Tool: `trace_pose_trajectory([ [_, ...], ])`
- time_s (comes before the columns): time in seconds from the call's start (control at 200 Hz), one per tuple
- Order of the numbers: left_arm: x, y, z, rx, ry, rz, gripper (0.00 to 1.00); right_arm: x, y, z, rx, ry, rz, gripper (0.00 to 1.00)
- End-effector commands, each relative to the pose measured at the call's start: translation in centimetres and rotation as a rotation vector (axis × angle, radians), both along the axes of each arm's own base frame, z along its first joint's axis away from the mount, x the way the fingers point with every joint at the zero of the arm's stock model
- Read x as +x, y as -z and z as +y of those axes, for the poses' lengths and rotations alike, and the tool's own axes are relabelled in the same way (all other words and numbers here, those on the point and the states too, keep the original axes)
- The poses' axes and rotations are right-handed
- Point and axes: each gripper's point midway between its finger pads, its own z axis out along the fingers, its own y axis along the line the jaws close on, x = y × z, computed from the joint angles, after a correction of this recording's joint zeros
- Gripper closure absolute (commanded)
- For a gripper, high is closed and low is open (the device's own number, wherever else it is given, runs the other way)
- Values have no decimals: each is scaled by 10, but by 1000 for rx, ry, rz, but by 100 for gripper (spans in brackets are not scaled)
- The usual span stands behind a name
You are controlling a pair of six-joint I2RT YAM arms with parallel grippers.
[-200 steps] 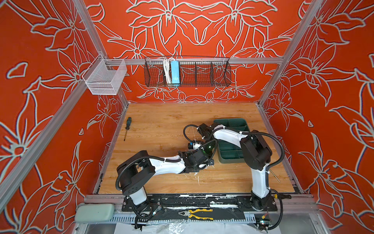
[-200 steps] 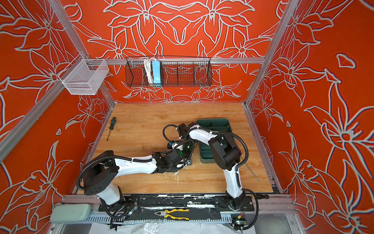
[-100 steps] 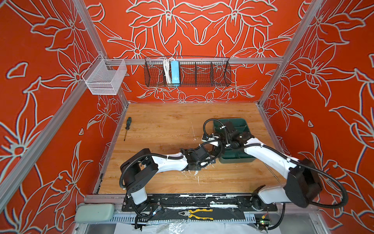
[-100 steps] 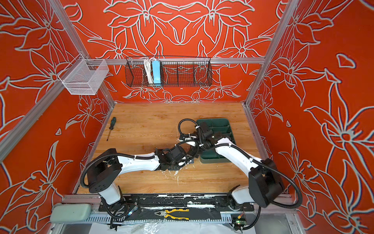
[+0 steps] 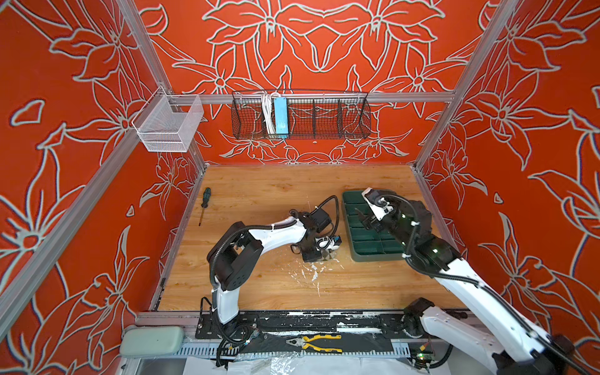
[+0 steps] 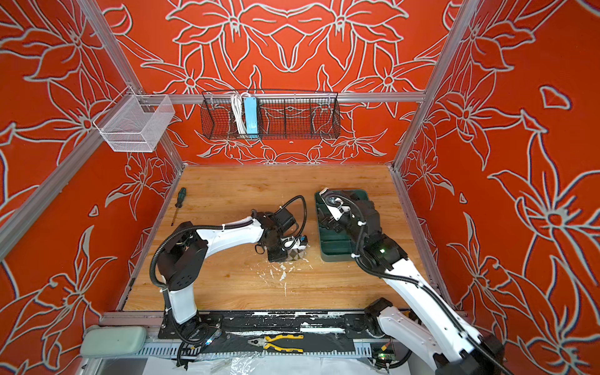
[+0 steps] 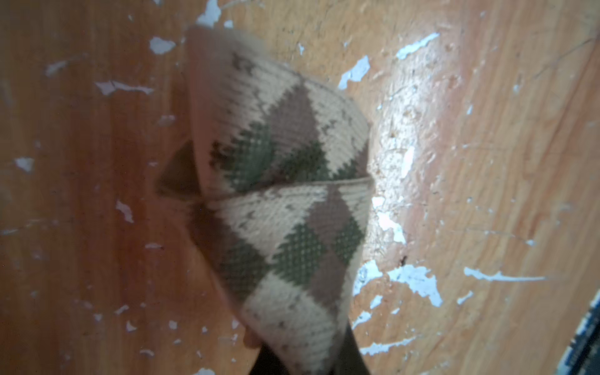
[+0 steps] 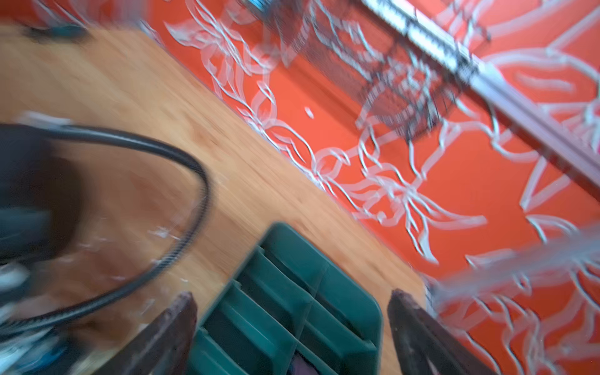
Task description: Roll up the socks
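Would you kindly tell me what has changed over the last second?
The right gripper drew away from beside the left gripper, rightward to the green tray, and now hangs open above it. The left gripper moved a little toward the back of the desk, shut on the argyle sock.

We are looking at the argyle sock [image 7: 282,201]: beige knit carrying brown and olive-green diamonds. It is lying doubled over on itself, with a sharp crease running across its middle. The fingers [image 7: 269,365] of the left gripper [image 7: 308,367] are pinching one end. In a top view it [image 6: 297,256] is sitting low over the desk [image 6: 227,285], just beside the green tray [image 6: 334,258].
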Motion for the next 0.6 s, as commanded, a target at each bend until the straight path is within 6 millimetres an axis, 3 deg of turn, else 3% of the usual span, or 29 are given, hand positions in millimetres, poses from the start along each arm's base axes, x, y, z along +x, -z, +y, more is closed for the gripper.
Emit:
trace_pose_trajectory([
  [0.0, -49, 27, 26, 96, -76, 331, 100, -79, 39, 42, -141, -484, 100, 16],
  [0.09, -45, 24, 23, 63, -118, 387, 100, -115, 64, 46, -239, -630, 134, 20],
  [0.22, -39, 21, 20, 9, -169, 482, 100, -130, 109, 54, -458, -701, 149, 23],
  [0.32, -35, 26, 21, 19, -194, 519, 100, -123, 140, 76, -578, -738, 89, 24],
  [0.405, -33, 28, 21, 28, -205, 525, 100, -111, 164, 97, -639, -771, 49, 32],
  [0.475, -32, 30, 22, 34, -208, 522, 100, -96, 177, 115, -652, -764, 28, 39],
  [0.596, -31, 31, 23, 38, -214, 520, 100, -73, 198, 134, -677, -732, 30, 40],
])
